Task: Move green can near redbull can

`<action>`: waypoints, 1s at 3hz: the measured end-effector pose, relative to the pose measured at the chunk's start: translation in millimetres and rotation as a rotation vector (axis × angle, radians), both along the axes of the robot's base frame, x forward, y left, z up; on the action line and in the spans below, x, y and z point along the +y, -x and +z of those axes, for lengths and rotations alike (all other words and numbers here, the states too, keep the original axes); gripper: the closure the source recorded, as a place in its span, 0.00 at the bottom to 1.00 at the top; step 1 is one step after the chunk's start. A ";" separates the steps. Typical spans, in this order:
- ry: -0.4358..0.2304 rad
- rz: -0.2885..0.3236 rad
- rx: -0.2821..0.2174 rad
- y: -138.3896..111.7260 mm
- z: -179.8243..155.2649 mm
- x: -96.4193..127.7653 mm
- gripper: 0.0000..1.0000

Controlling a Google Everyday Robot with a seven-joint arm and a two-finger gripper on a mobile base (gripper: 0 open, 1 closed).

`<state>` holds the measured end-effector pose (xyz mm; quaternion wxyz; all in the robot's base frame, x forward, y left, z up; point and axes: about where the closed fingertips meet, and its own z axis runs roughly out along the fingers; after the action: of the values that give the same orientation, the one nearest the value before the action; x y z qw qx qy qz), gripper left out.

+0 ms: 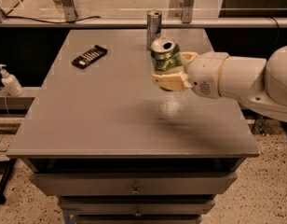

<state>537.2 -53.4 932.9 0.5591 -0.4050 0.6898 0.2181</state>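
Observation:
The green can [165, 55] has mottled light-green markings and a silver top with a tab hole. My gripper [174, 69] is shut on it, with cream fingers [170, 81] around its lower half, and holds it upright above the grey table [111, 111]. The redbull can [153, 28], slim and silver with blue panels, stands upright near the table's far edge. The green can hangs just in front of it and slightly to the right. My white arm reaches in from the right.
A black wrapped snack bar lies on the table's far left part. A white pump bottle [10, 80] stands on a lower ledge left of the table. Metal posts [68, 1] stand behind the far edge. Drawers [134, 188] sit below the tabletop.

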 end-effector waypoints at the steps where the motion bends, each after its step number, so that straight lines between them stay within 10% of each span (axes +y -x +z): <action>1: 0.026 -0.106 -0.019 -30.9 8.3 -61.5 1.00; 3: 0.021 -0.142 -0.045 -48.4 8.2 -71.0 1.00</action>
<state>585.6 -124.4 941.1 0.5842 -0.3657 0.7063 0.1613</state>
